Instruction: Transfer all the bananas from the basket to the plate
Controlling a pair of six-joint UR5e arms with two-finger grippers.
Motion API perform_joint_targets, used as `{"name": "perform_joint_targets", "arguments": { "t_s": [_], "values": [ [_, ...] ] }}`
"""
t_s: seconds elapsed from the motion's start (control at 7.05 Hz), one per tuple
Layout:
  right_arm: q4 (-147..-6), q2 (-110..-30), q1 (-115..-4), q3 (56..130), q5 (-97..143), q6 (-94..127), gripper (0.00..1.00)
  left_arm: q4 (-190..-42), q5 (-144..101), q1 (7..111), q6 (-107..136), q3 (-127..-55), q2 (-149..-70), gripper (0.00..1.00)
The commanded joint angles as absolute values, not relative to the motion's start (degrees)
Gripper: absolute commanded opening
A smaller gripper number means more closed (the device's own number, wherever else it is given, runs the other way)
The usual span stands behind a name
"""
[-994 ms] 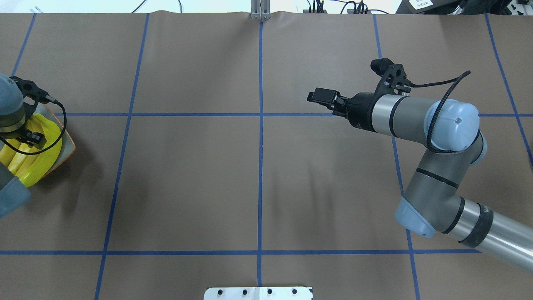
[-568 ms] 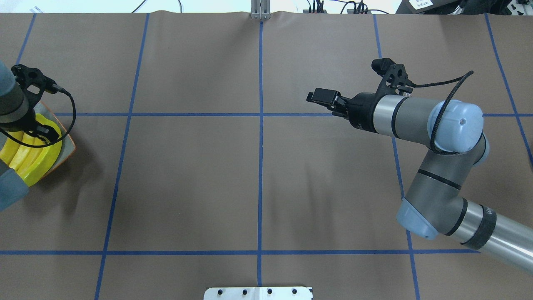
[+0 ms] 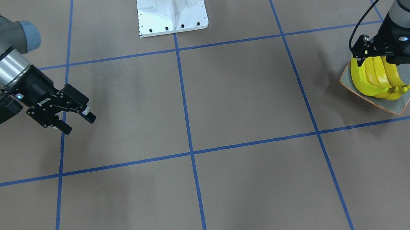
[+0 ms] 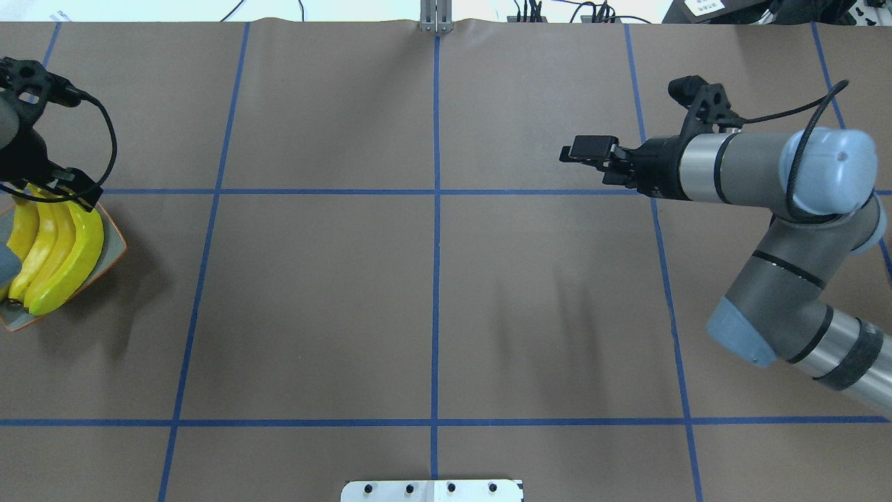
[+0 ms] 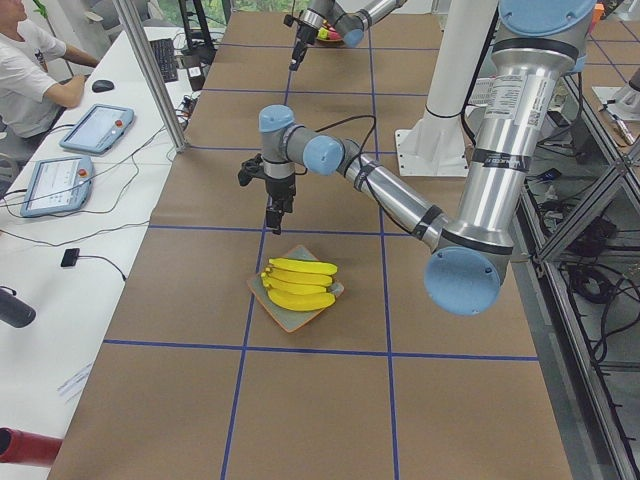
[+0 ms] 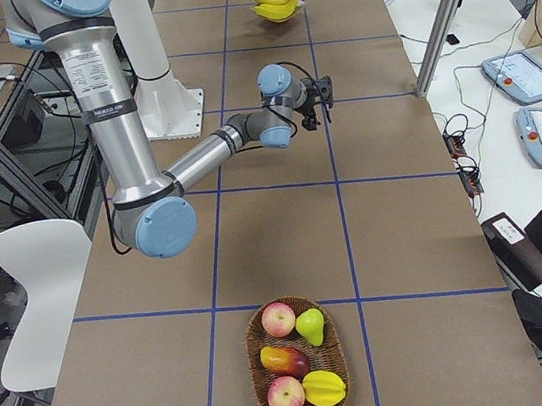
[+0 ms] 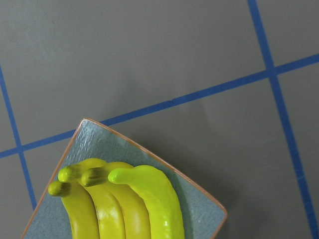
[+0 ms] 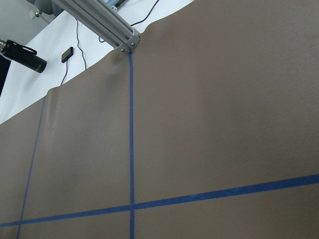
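Observation:
Several yellow bananas (image 4: 59,254) lie side by side on the square grey-green plate (image 4: 113,245) at the table's far left. My left gripper (image 4: 59,192) hovers well above their far ends and looks open and empty. In the front view it (image 3: 390,61) stands over the bananas (image 3: 374,77) and the plate (image 3: 407,74). The left wrist view looks down on the banana tips (image 7: 129,209) and a plate corner (image 7: 94,137). My right gripper (image 3: 79,124) hangs open and empty above the table's right half. The basket (image 6: 257,387) shows only in the right side view and has no banana in it.
The wicker basket at the right end holds apples (image 6: 278,318), a green pear (image 6: 311,326) and other fruit. The white robot base (image 3: 171,6) stands at the near middle edge. A person (image 5: 30,70) sits at a side desk with tablets.
My left gripper has lifted and drawn back toward the far side, uncovering the bananas on the plate. My right arm has swung to the right and a little farther away.

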State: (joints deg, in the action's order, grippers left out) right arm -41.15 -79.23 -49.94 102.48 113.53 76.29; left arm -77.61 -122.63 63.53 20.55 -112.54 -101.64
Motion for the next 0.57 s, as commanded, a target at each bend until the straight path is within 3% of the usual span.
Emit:
{"name": "perform_joint_targets", "arguments": {
  "t_s": [0.0,0.43],
  "values": [
    [-45.5,-86.9,-63.2,102.4,128.9,57.2,1.0,-78.3,-126.9,68.0,19.0,-112.0,-101.7,0.99],
    [-64.9,-90.8,-75.5,102.4,134.3,24.4,1.0,-78.4,-129.7,74.6,8.3,-106.6,-101.5,0.99]
  ]
}}
